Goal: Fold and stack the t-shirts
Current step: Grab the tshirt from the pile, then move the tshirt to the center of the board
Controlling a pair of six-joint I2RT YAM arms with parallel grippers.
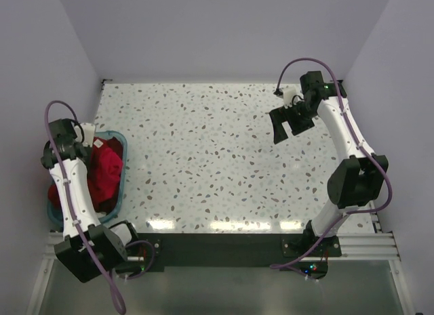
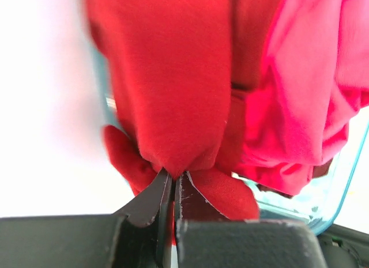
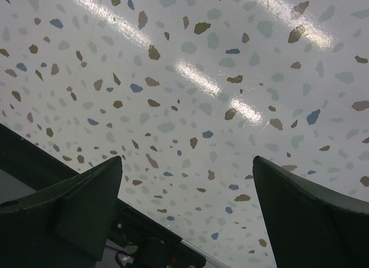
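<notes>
Red t-shirts [image 1: 103, 171] lie bunched in a teal basket [image 1: 121, 186] at the table's left edge. My left gripper [image 2: 173, 177] is shut on a fold of a deep red t-shirt [image 2: 173, 78], which hangs from the jaws above the basket. A brighter pinkish-red t-shirt [image 2: 305, 101] lies beside it. In the top view the left arm [image 1: 68, 179] covers the gripper and part of the pile. My right gripper [image 1: 292, 128] is open and empty, held above the speckled table at the far right, far from the shirts; it also shows in the right wrist view [image 3: 187, 164].
The speckled tabletop [image 1: 224, 152] spreads between the arms. Pale walls close in the back and both sides. The basket rim [image 2: 340, 187] shows at the lower right of the left wrist view. A dark rail [image 1: 224, 244] runs along the near edge.
</notes>
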